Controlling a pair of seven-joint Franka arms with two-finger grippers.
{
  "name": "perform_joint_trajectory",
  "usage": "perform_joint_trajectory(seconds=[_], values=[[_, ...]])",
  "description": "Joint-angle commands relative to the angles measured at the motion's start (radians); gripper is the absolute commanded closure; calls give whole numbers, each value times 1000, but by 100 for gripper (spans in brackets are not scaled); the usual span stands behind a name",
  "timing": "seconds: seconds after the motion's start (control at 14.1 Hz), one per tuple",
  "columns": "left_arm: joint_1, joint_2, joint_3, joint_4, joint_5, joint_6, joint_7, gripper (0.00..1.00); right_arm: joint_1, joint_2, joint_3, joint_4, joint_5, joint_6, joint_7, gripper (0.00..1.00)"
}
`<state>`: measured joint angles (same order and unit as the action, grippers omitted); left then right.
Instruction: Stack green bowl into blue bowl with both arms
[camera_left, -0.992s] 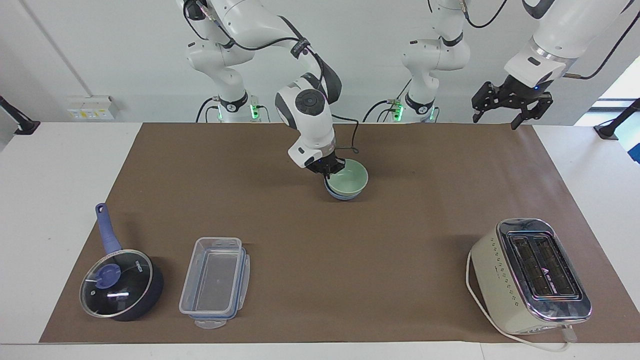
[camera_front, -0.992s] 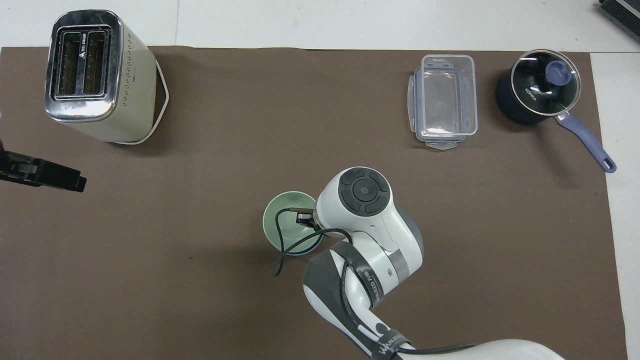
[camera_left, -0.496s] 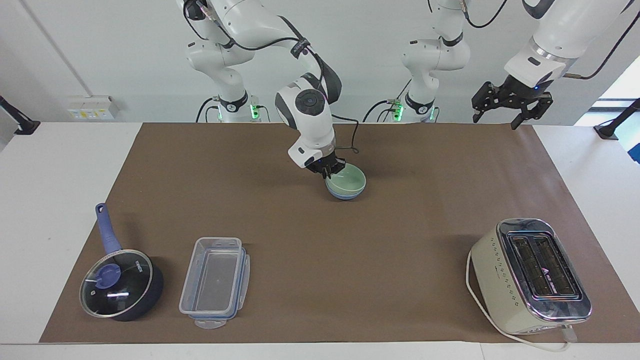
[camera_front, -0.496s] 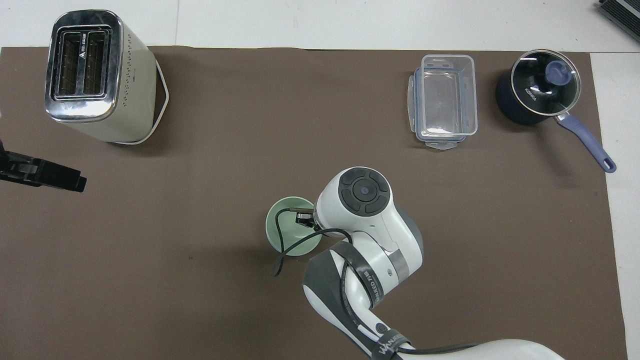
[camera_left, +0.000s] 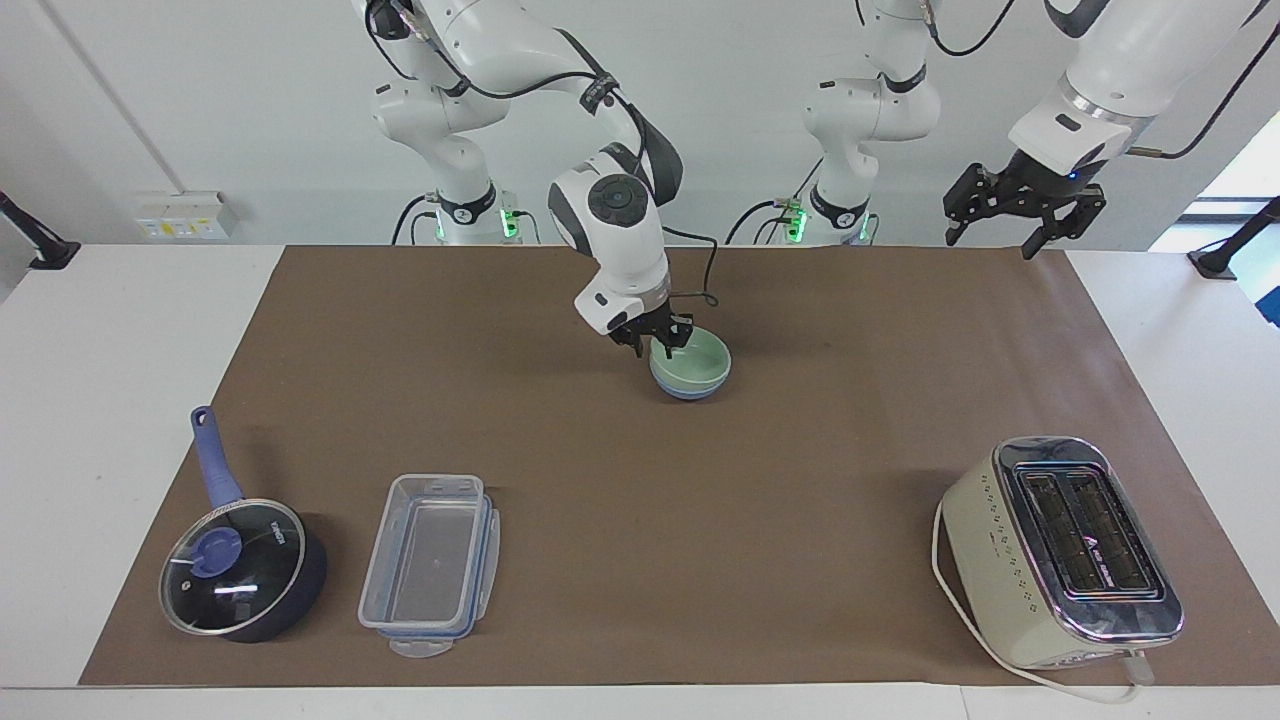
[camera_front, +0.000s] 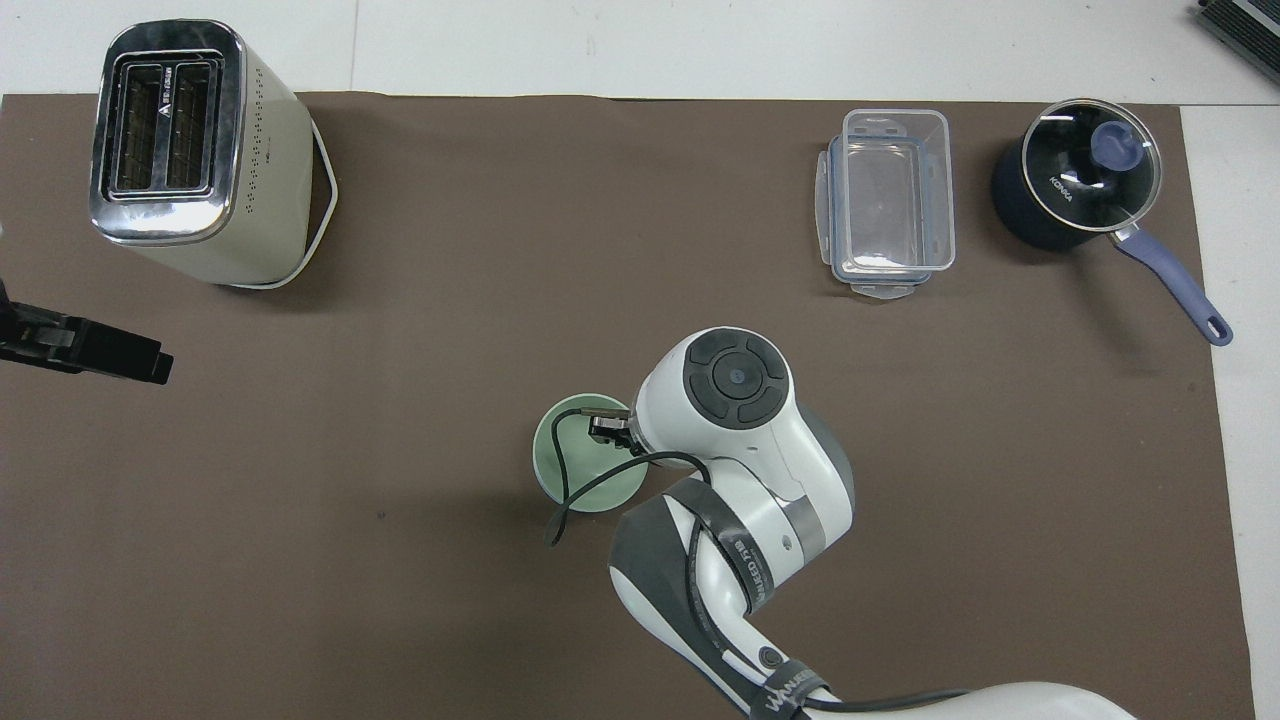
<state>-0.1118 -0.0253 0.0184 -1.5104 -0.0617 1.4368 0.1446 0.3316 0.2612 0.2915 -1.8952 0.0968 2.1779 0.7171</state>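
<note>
Looking down the table, you had the green bowl (camera_left: 694, 360) already nested in the blue bowl (camera_left: 688, 389), mid-mat near the robots. Your right gripper (camera_left: 660, 340) sat at the rim on the right arm's side, fingers spread, gripping nothing. Straight up was your clean exit. The left gripper (camera_left: 1025, 215) waited, open, over the left arm's end of the mat.

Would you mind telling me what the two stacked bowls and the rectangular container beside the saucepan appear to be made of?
The green bowl and the blue bowl under it look like matte plastic or melamine, possibly glazed ceramic: smooth, even colour, no sharp highlights. The container is clear plastic: the brown mat shows through its walls, and it has blue-edged clip flaps.
</note>
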Motion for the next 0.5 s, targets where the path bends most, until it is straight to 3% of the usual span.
perform_joint_trajectory(seconds=[0.0, 0.42], values=[[9, -24, -8, -30, 20, 20, 7, 0, -54, -62, 1, -2, -41, -6, -18, 0], [9, -24, -9, -28, 20, 19, 10, 0, -213, -158, 1, 60, -144, -76, -145, 0]])
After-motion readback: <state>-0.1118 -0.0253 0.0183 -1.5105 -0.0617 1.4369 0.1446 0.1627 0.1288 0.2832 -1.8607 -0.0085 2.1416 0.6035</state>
